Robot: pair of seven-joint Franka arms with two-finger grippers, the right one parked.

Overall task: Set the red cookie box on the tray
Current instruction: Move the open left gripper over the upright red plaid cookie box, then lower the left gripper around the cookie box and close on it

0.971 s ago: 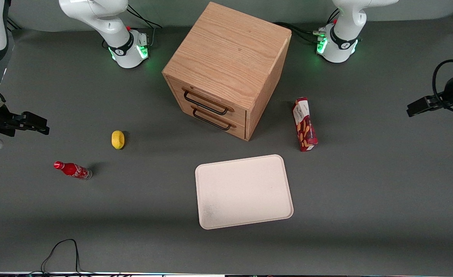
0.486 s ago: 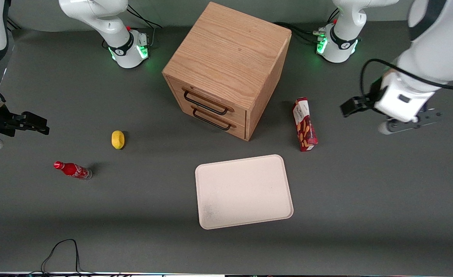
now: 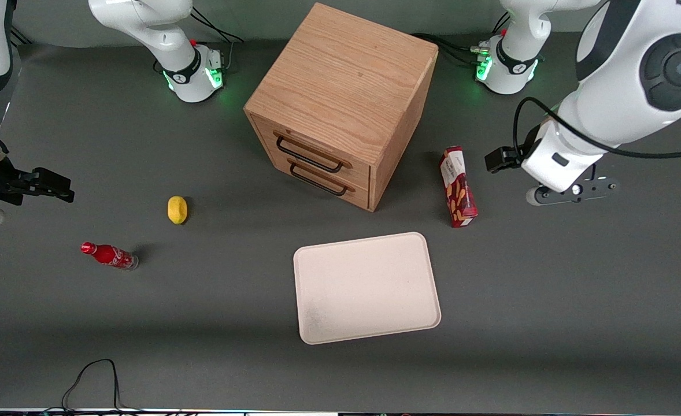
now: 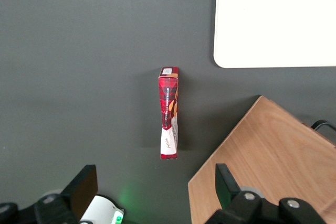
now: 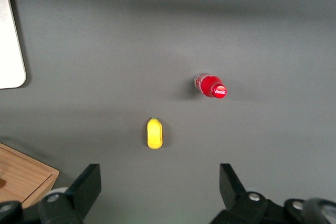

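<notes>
Left wrist view gives us the gripper (image 4: 152, 195) from above: its two fingers (image 4: 84, 184) stand wide apart, released, with nothing between them, high over the table. In the front view the gripper (image 3: 572, 190) hangs beside the red cookie box (image 3: 458, 186), toward the working arm's end of the table, apart from it.

We judge this to be the approach step: the box is not yet grasped. Our next move calls for centring over the box, lining the fingers up across its narrow width, then descending.

The red cookie box (image 4: 169, 113) lies flat on the table, near the wooden drawer cabinet (image 3: 340, 104) and just clear of the tray (image 3: 366, 287), close to one of its corners. Its long axis runs roughly toward and away from the front camera, slightly slanted. Its white end points away from that camera, while the other short end faces the tray.
</notes>
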